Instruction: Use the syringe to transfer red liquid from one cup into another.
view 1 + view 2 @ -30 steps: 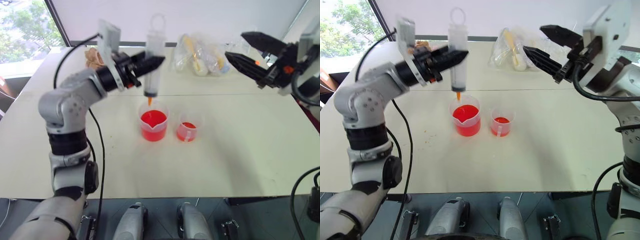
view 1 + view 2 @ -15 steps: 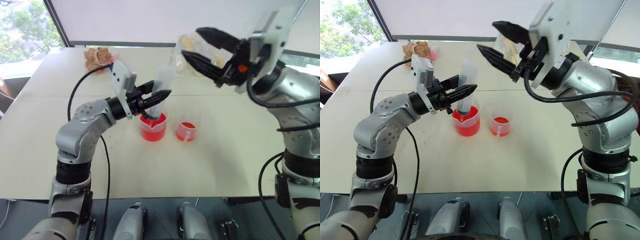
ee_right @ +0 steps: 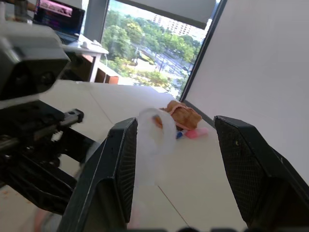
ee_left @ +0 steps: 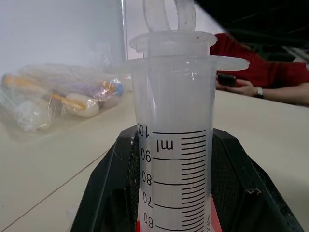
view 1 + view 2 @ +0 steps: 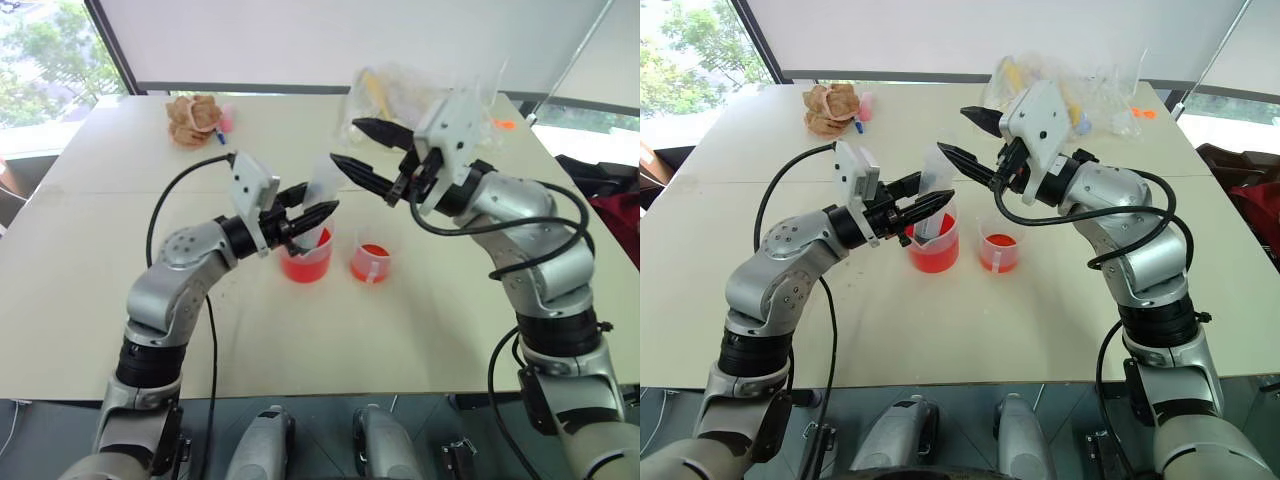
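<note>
**Syringe dips into the beaker**

We see the left gripper (image 5: 925,205) clamped on the large clear plastic syringe (image 4: 176,145), its lower end inside the wide clear spouted beaker of red liquid (image 5: 935,245) just below. The right gripper (image 5: 965,140) is part open just short of the plunger ring (image 3: 154,128), holding nothing.

Office/lab-type room: big pale table (image 5: 450,330), window (image 5: 40,60) upper left w/ trees outside, white wall behind.

Pale table (image 5: 420,330), clear plastic bag of items (image 5: 420,95) at far edge, brown bundle (image 5: 192,117) far left
</note>
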